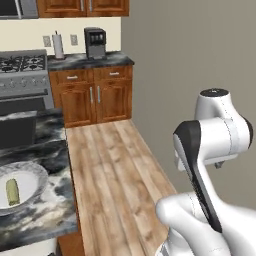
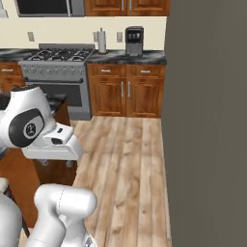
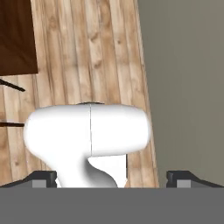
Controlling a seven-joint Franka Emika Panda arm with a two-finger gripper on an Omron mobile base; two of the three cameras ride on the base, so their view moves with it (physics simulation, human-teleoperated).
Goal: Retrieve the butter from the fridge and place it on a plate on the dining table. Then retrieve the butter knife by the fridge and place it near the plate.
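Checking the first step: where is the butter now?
In the left base view, the butter lies on the plate on the dining table, at lower left.

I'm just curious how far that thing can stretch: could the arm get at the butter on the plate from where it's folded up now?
Probably yes: the butter lies uncovered on the plate on the dining table beside the arm, with nothing between them.
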